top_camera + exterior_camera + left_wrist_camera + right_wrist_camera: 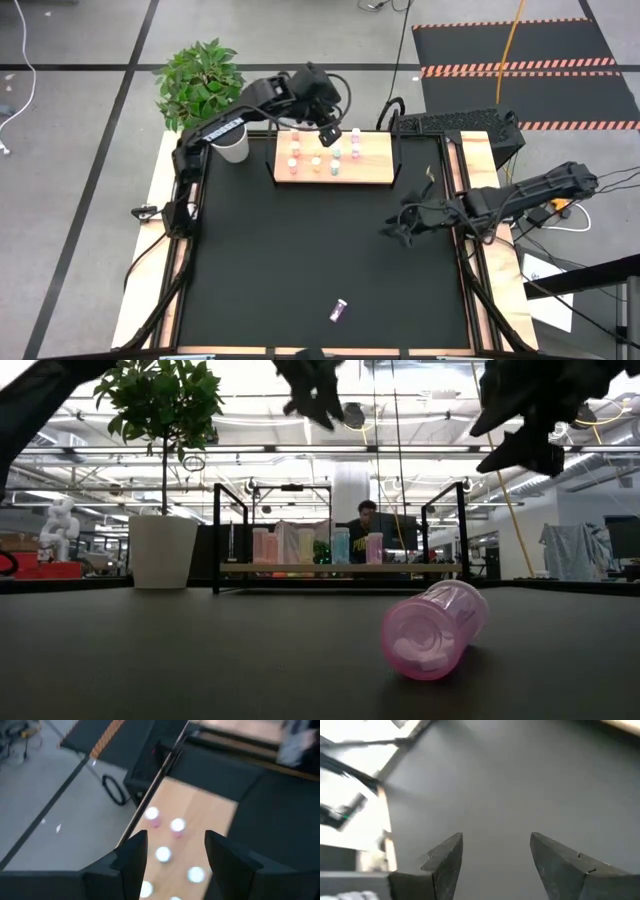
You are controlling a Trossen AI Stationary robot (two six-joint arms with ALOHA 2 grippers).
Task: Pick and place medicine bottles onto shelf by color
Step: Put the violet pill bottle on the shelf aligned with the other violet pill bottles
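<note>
The shelf (pixel 370 172) stands at the far middle of the black mat, and several medicine bottles (pixel 316 160) stand upright on its tan board. My left gripper (pixel 332 130) hovers open above the shelf's far part. In its wrist view the white caps (pixel 177 825) show below and between its fingers, which hold nothing. One pink bottle (pixel 340 311) lies on its side on the mat near the front edge, close to the low camera (pixel 435 628). My right gripper (pixel 393 228) hangs open over the mat's right half, with only bare mat (pixel 495 795) under it.
A white pot (pixel 232 148) with a green plant (pixel 200 80) stands just left of the shelf. Black frame posts (pixel 216 535) rise at the shelf's ends. Wooden borders (pixel 165 200) edge the mat. In the low view a person (pixel 368 520) shows behind the shelf.
</note>
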